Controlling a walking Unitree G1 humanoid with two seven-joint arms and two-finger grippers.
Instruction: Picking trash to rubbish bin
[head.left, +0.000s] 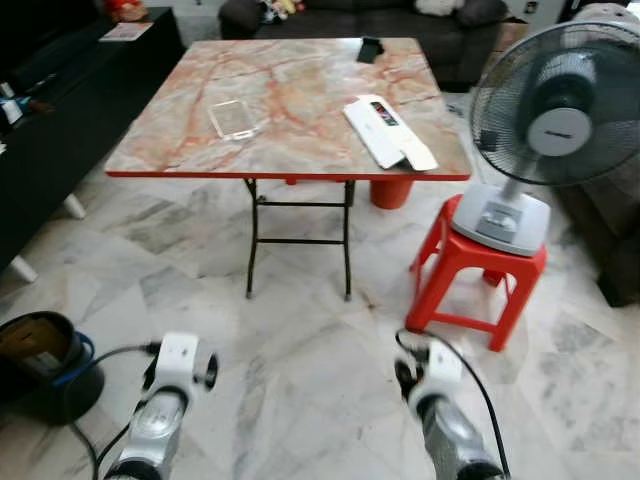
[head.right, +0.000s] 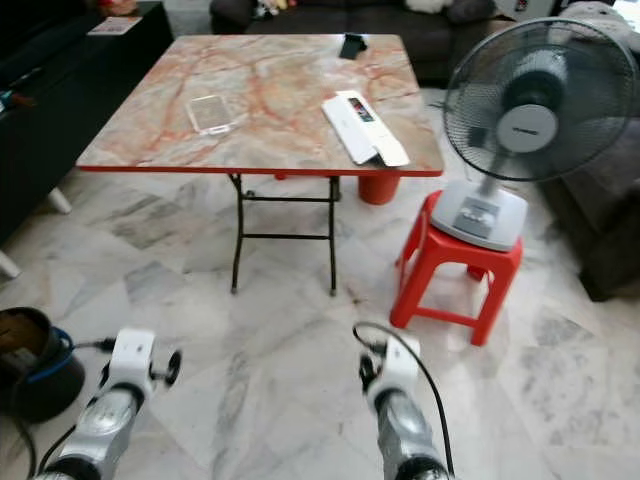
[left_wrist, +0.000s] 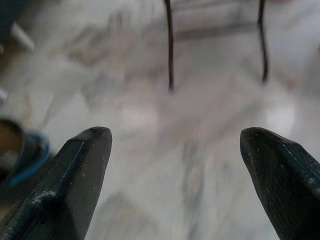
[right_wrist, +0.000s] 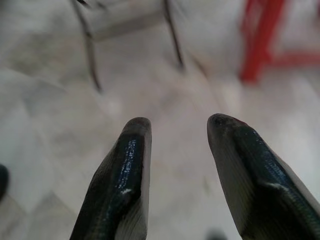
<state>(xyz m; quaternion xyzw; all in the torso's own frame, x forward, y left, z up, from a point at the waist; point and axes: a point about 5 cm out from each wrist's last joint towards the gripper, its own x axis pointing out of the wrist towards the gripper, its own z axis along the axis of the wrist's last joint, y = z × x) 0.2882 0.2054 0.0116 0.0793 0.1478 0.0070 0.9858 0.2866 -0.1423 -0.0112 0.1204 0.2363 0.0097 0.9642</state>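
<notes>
A: How many items are lying on the marble-patterned table (head.left: 300, 110)?

B: Three — one clear plastic wrapper (head.left: 234, 118) toward the table's left half, one long white box (head.left: 388, 132) at its right front edge, one dark object (head.left: 369, 49) at its far edge.

A: And beside the table?

B: One red stool (head.left: 476, 277) is standing to its right, carrying one fan (head.left: 557, 105). One dark bin (head.left: 45, 362) is sitting on the floor, well in front of the table's left corner.

A: The grippers?

B: Two, both hanging over the floor in front of the table. The left gripper (left_wrist: 175, 145) is spread wide, holding nothing; the right gripper (right_wrist: 178, 131) is parted narrowly — also empty.
</notes>
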